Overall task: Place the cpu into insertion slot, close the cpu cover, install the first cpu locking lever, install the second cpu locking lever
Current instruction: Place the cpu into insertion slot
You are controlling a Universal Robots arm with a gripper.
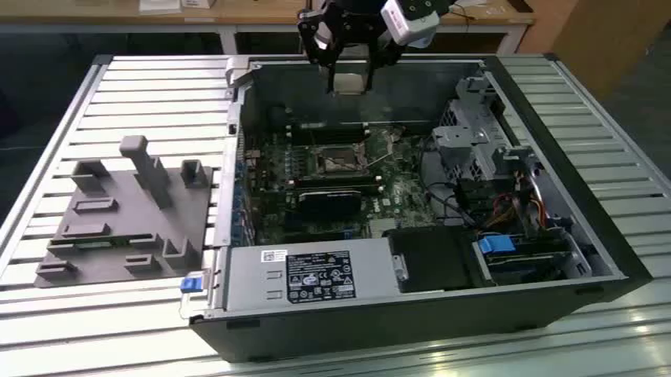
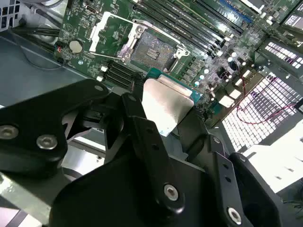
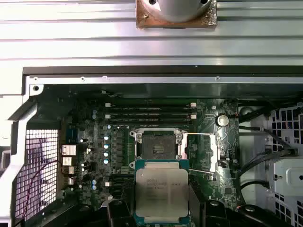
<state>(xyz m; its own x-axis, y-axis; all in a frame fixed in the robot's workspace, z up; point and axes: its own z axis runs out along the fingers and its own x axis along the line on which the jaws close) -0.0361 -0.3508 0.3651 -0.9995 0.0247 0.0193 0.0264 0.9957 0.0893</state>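
1. Gripper point(image 1: 348, 78) hangs over the open computer case point(image 1: 367, 326), fingers point(image 2: 138, 118) clamped on the cpu point(image 3: 162, 191) by its edges.
2. Cpu is held flat in the air, above and clear of the insertion slot point(image 3: 157, 145).
3. Slot is bare; cpu cover point(image 2: 98, 34) lies swung open beside it.

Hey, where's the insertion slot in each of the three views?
Exterior view: insertion slot mid-motherboard, inside the open computer case.
First wrist view: the slot sits just beyond the held cpu.
Second wrist view: the slot lies past the cpu's far edge.
Shared landmark: long memory slots alongside it.
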